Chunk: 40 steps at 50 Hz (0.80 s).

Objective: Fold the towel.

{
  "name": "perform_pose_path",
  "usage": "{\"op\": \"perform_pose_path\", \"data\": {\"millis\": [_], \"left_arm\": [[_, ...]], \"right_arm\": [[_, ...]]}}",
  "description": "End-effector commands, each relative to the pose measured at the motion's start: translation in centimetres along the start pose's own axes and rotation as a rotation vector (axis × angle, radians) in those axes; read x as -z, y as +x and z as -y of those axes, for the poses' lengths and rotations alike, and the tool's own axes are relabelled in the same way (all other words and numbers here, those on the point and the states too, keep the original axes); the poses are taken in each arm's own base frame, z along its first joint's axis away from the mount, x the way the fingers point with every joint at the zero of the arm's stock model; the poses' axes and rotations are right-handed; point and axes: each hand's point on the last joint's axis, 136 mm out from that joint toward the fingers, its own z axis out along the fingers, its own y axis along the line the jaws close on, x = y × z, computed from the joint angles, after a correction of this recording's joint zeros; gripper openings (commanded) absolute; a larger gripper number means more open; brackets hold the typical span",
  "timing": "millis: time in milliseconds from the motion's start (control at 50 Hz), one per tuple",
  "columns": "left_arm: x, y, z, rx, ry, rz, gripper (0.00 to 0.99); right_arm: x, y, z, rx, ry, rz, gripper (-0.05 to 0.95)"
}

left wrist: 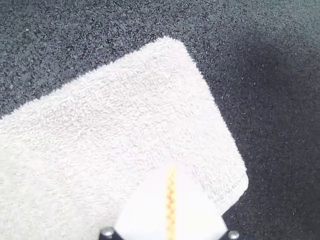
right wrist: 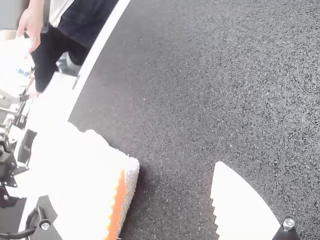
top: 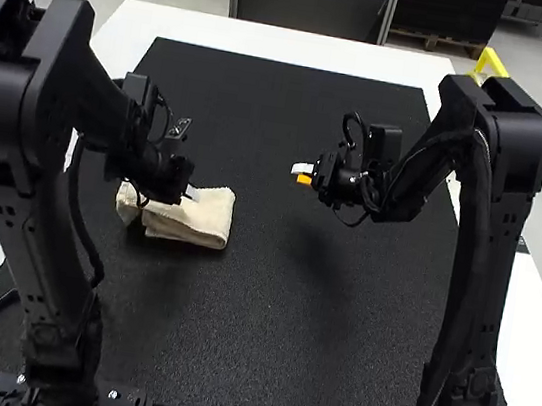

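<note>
Your left pincer (top: 192,193) is pressed together over the folded towel (top: 204,218), probably to smooth it; your right pincer (top: 302,173) hangs spread.

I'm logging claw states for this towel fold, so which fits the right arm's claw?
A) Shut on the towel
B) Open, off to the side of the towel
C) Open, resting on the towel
B: the right claw is off to the side of the towel, and its fingers stand apart.
</note>
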Motion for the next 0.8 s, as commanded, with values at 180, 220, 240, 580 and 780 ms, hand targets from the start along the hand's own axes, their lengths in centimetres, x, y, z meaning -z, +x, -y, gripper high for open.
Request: {"op": "perform_pose_path", "data": {"millis": [180, 220, 240, 580, 780], "left_arm": [[-1.8, 3.4, -1.0, 0.029, 0.031, -0.074, 0.013], [-1.8, 3.7, -1.4, 0.042, 0.026, -0.078, 0.013], [-1.8, 3.8, -1.5, 0.043, 0.025, -0.078, 0.013], [-0.4, 4.2, -6.0, 0.096, -0.053, -0.03, 0.013], [0.8, 4.4, -7.6, 0.133, -0.078, -0.016, 0.013]], "right_arm": [[0.2, -0.1, -0.2, 0.013, -0.002, 0.006, 0.42], [0.3, -0.2, -0.1, 0.014, -0.001, 0.007, 0.42], [0.3, -0.2, -0.1, 0.014, -0.001, 0.007, 0.42], [0.3, -0.1, -0.1, 0.016, -0.001, 0.007, 0.42], [0.2, -0.1, -0.2, 0.02, -0.004, 0.006, 0.42]]}}
